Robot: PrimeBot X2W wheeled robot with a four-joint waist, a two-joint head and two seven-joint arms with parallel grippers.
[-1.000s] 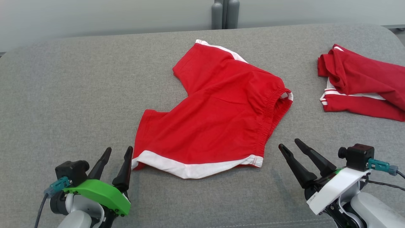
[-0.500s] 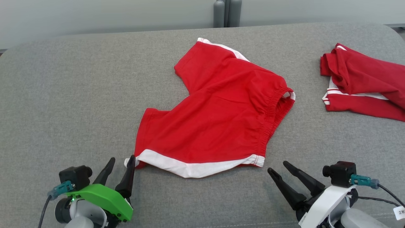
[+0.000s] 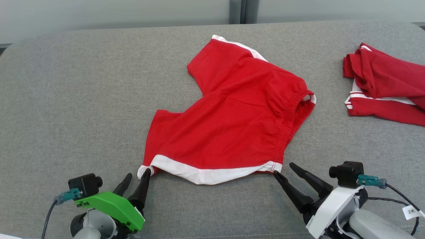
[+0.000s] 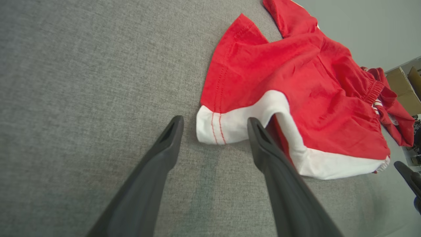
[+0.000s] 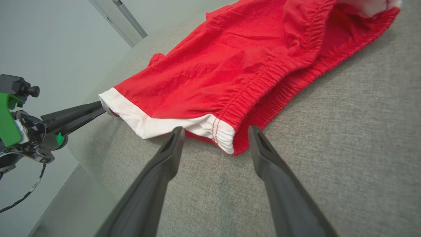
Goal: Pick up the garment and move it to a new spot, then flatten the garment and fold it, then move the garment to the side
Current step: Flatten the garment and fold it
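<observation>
A second red garment with white stripes lies crumpled well apart from the red shorts with a white hem band, off their waistband side, and a brown cardboard box stands beyond both. The shorts lie spread mid-way across the grey woven surface. The green-shelled left gripper stands spread, straddling the shorts' white hem corner, one finger touching the band. The white-shelled right gripper also stands spread, either side of the shorts' near waistband corner. The shorts are soft matte cloth, with a puckered elastic waistband and red stitching on the hem. The surface is coarse and heathered, and the fingers are long, dark and tapered.
</observation>
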